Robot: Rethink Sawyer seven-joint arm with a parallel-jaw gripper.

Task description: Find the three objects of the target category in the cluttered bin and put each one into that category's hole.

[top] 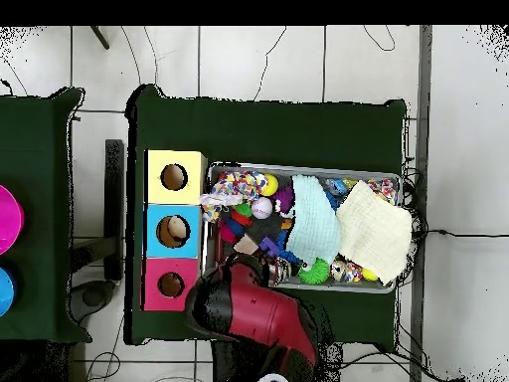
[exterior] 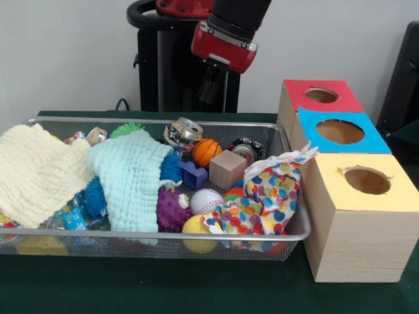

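The gripper point(exterior: 211, 88) hangs above the far edge of the wire bin point(exterior: 291, 230), over a crushed can point(exterior: 182, 134); whether its fingers are apart, I cannot tell.

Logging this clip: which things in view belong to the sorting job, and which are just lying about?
Job: bin; red box, blue box, yellow box with holes; claw; balls such as basketball, baseball.

Also job, as clutter to search through: yellow cloth, mint cloth, spotted cloth, can, wooden block.
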